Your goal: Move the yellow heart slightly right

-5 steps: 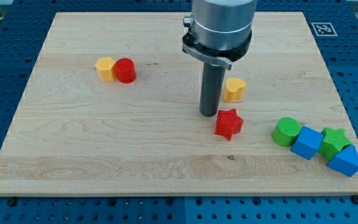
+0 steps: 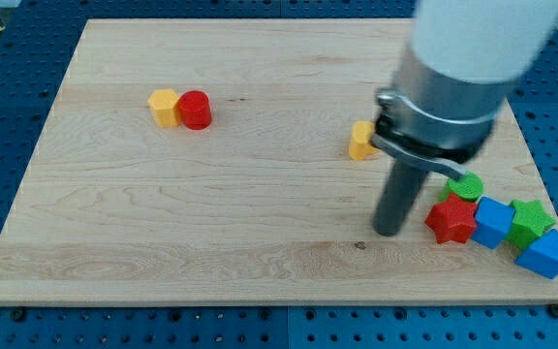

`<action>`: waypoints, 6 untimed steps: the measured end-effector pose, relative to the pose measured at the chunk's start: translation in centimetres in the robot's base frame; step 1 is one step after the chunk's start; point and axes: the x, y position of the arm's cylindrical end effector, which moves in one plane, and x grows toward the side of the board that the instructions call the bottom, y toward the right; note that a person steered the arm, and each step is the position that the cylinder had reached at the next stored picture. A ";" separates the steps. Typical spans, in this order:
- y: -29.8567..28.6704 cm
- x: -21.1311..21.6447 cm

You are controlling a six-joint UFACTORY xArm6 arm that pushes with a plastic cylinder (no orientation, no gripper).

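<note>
The board (image 2: 211,194) is pale wood with soft grain lines, smooth and matt. The yellow heart (image 2: 359,142) and the red star (image 2: 450,221) look like matt plastic. The rod (image 2: 397,199) is dark and dull, under a shiny grey metal collar (image 2: 434,121).

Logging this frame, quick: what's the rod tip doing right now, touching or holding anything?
My tip: holds nothing, just left of the red star, below the yellow heart; contact cannot be told.

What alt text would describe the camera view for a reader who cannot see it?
My tip is moving over a wooden board just left of the red star, below the partly hidden yellow heart. Green and blue blocks cluster right; a yellow block touches a red cylinder upper left.
</note>
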 end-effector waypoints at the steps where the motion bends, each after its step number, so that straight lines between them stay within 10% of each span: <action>1: -5.8 -4.5; 4: 4.8 -9.2; 6: -0.8 -17.3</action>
